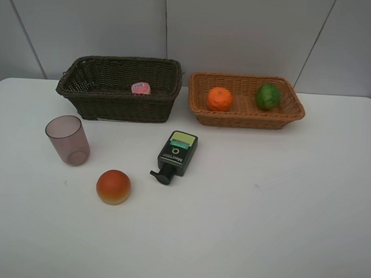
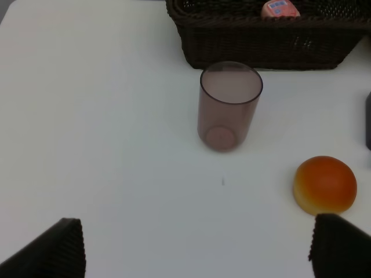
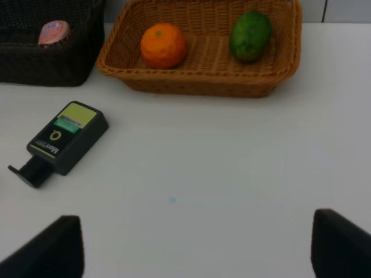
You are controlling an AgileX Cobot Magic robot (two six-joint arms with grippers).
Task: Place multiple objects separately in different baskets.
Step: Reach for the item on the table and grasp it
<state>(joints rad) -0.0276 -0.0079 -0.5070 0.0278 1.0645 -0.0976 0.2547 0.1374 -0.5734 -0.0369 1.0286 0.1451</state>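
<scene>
**Objects half sorted, three still out on the table (image 1: 280, 228)**

Fruit seems grouped together. The orange (image 1: 219, 99) and lime (image 1: 268, 97) sit in the tan basket (image 1: 247, 120) at one o'clock, and the pink tube (image 1: 140, 88) lies in the dark basket (image 1: 119, 106) at eleven. The purple cup (image 1: 68, 140) stands upright at nine and the bun (image 1: 114, 186) rests at eight. The pump bottle (image 1: 176, 156) lies flat near centre; its label begins "Men", the rest unreadable. The left gripper (image 2: 197, 249) and right gripper (image 3: 197, 243) both gape wide and empty.
</scene>
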